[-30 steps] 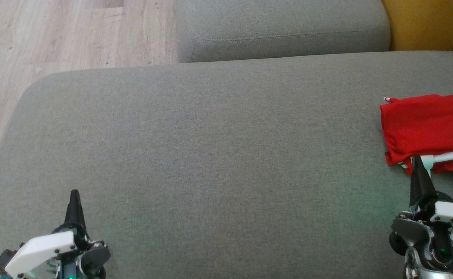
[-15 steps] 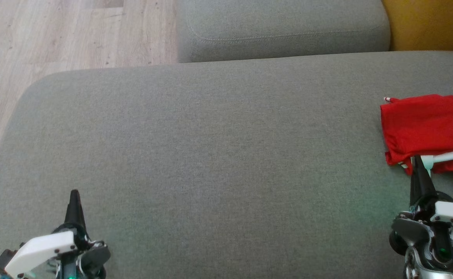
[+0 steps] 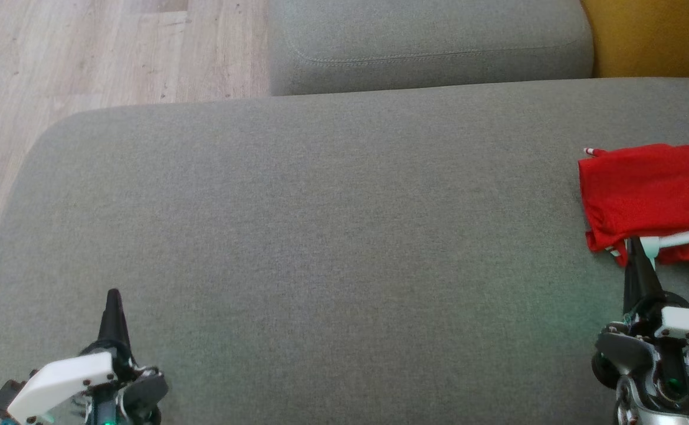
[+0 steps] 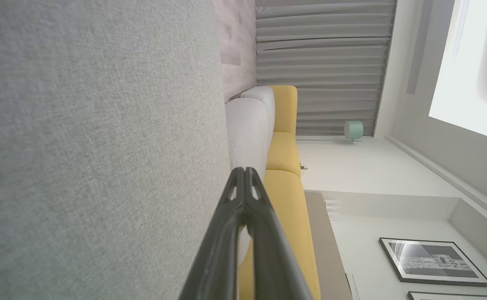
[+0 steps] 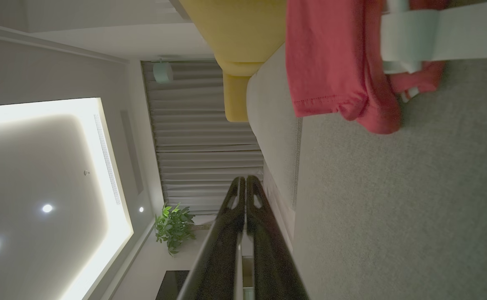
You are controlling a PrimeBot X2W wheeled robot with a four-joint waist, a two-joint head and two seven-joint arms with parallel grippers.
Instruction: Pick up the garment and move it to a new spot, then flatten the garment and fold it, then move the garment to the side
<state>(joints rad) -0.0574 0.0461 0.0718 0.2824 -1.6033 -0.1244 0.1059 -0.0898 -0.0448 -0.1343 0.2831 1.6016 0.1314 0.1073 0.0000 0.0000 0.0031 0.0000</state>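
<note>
Apparently the work is close to its end, though this can only be judged from how things lie. The red garment (image 3: 645, 189) sits at the right edge of the head view, on the grey sofa cushion (image 3: 321, 236), gathered into a compact, roughly rectangular bundle with layers doubled over and a separate white tube lying across its lower part. In the right wrist view the garment (image 5: 331, 62) lies in the upper right of the frame, resting on the cushion and apart from the fingertips. The right gripper (image 3: 632, 243) stands at the lower right of the head view, its tip just below the bundle's lower edge; its two dark fingers are pressed together and hold nothing. The left gripper (image 3: 113, 293) at the lower left is likewise closed tight on nothing, well apart from the cloth. If that bundle is the folded result, then carrying, flattening, folding and setting aside all look done, and nothing is left but to draw back. If instead it is a loosely dropped heap, the whole job lies ahead; the fairly tidy edges favour the first reading.
</note>
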